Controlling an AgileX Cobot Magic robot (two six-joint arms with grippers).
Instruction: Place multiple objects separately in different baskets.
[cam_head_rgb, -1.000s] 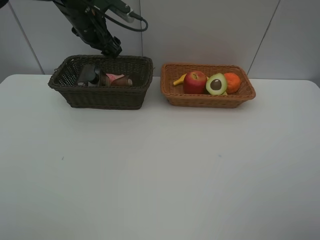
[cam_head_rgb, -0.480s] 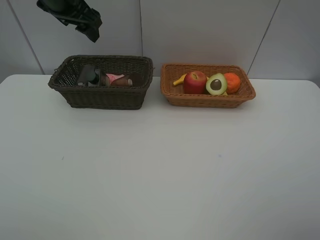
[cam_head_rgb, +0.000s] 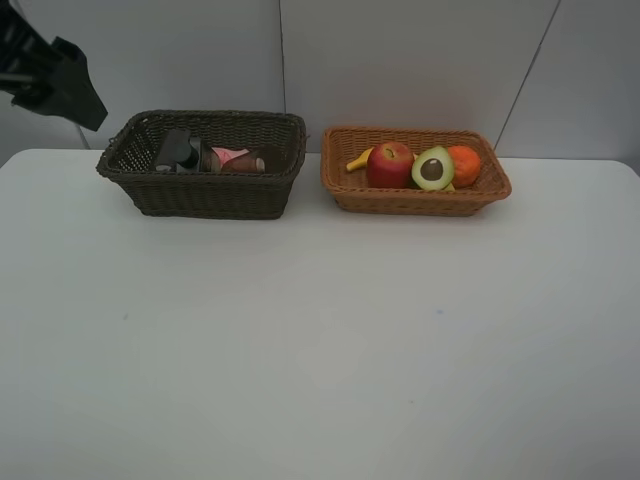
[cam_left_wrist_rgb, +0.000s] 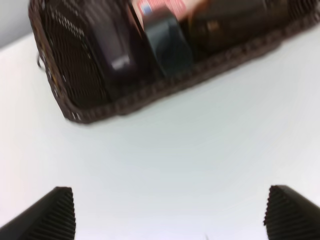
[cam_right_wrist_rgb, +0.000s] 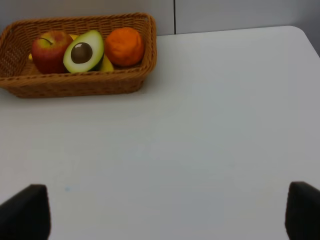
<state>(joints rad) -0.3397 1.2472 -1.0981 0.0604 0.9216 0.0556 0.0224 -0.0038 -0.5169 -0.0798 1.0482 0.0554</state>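
Apple, avocado, orange, banana in tan basket; cups, bottles in dark basket. We judge sorting done, table bare. Left gripper, right gripper: both gaping, holding nothing.

My high exterior camera looks down and forward across the white counter toward the back wall, taking in both the dark brown woven wicker basket and the light orange-tan woven wicker basket. My left wrist camera sits close above the dark brown basket, blurred. My right wrist camera faces the tan basket from farther back. Each wrist view shares one basket with the overhead.
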